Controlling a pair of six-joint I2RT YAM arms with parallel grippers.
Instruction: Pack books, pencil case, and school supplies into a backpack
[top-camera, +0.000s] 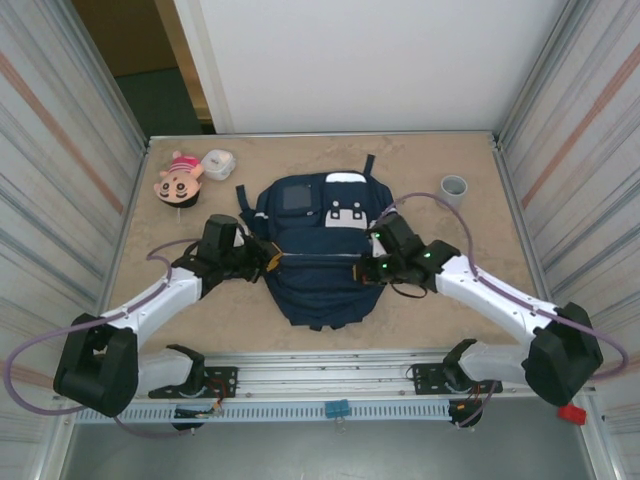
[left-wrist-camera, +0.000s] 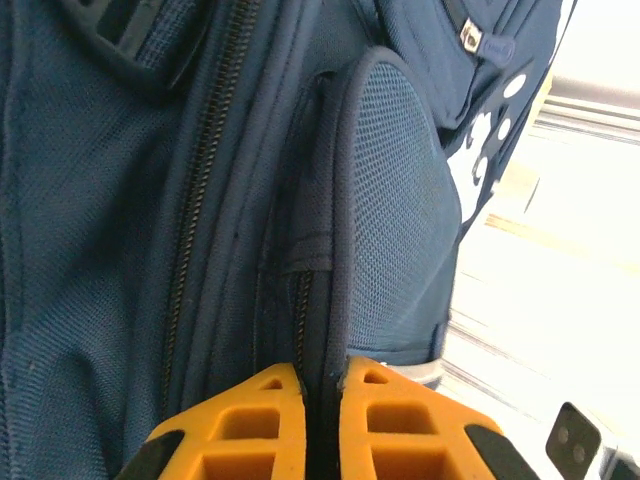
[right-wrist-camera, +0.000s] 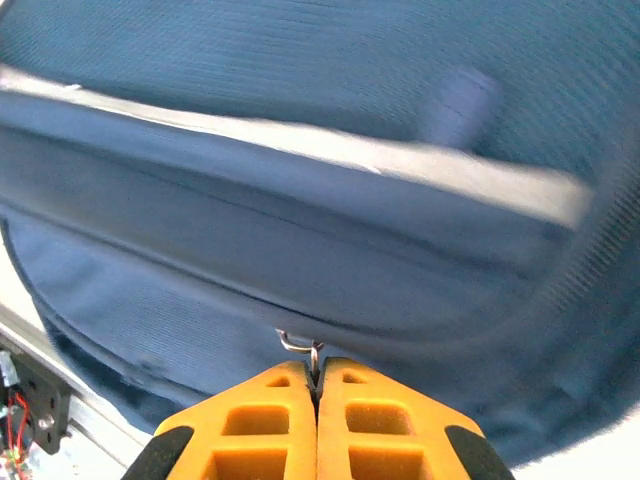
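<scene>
Beige stone-look table (top-camera: 290, 155); corrugated metal side walls (top-camera: 60, 170); white back panel (top-camera: 370, 60); possibly open doorway (top-camera: 150, 90) far left.

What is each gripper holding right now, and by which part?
Left gripper pinches the backpack by the piped edge of its mesh side pocket. Right gripper is shut on the backpack's small metal zipper pull.

Nothing written can be read; the grey patch (top-camera: 296, 197) and white patch (top-camera: 345, 213) at twelve o'clock on the backpack (top-camera: 315, 285) are too small to tell.
</scene>
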